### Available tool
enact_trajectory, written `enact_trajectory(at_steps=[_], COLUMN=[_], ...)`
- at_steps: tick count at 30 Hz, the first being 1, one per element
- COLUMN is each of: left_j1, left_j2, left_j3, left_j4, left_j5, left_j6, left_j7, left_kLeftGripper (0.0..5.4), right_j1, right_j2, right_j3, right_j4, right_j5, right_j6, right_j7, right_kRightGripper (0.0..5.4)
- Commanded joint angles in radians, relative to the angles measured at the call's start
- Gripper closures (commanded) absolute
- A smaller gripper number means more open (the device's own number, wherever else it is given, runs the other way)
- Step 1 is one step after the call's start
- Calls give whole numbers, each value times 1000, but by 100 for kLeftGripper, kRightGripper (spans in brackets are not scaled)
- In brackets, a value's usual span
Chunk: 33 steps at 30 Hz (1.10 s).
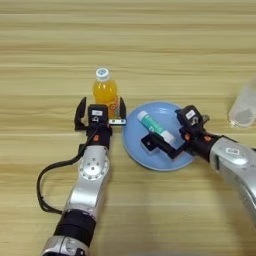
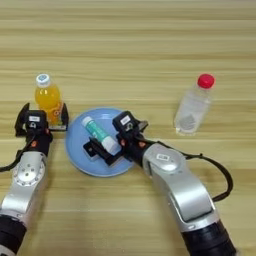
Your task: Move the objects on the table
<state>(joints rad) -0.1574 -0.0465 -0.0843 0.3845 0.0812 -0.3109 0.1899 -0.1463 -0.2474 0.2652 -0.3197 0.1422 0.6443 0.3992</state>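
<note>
Left eye view first, and I take the blue plate [image 1: 135, 150] as my landmark. The white-and-green stick tube [image 1: 155, 128] lies slantwise on the plate, and my right end effector [image 1: 161, 148] is over the plate's near side. Its fingers are spread around the tube's lower end, gripping nothing that I can see. Just left of the plate, my left end effector [image 1: 100, 114] stands wide open with the orange-drink bottle [image 1: 105, 91] upright just beyond its fingers, not yet clamped. Far right of the plate, only the clear bottle's body [image 1: 243, 107] shows at the picture edge.

Right eye view now. Same plate [image 2: 76, 145], tube [image 2: 99, 134] on it, and the clear bottle [image 2: 193, 106] with its red cap stands upright well to the plate's right on the counter [image 2: 150, 40]. The orange bottle [image 2: 48, 98] sits at the plate's upper left.

My read: the tube is plated, both bottles are left, and the orange one looks next.
</note>
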Motion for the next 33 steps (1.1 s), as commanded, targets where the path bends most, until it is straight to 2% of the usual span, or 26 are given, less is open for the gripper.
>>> enact_trajectory(at_steps=[1,6,11,16,20,27,33], left_j1=[7,9,13,15,15,16,29], left_j2=[-30,-30,-32,-34,-35,-34,-38], left_j3=[-8,-10,-13,-17,-19,-16,-19], left_j4=[-9,-11,-18,-26,-30,-31,-42], left_j5=[14,13,15,16,16,12,13], left_j6=[18,17,20,25,29,29,28], left_j7=[6,5,8,10,12,14,17], left_kLeftGripper=[0,0,0,0,0,0,0], right_j1=[-70,-150,-181,-174,-149,-129,-138], right_j2=[29,75,93,93,84,113,139], right_j3=[-3,-27,-1,25,54,66,60], right_j4=[49,119,196,255,239,270,304], right_j5=[3,18,1,-25,-42,-59,-73], right_j6=[45,79,79,47,41,11,-5], right_j7=[-11,-23,-22,-22,-13,-33,-46], right_kRightGripper=[1,1,1,1,1,1,1])
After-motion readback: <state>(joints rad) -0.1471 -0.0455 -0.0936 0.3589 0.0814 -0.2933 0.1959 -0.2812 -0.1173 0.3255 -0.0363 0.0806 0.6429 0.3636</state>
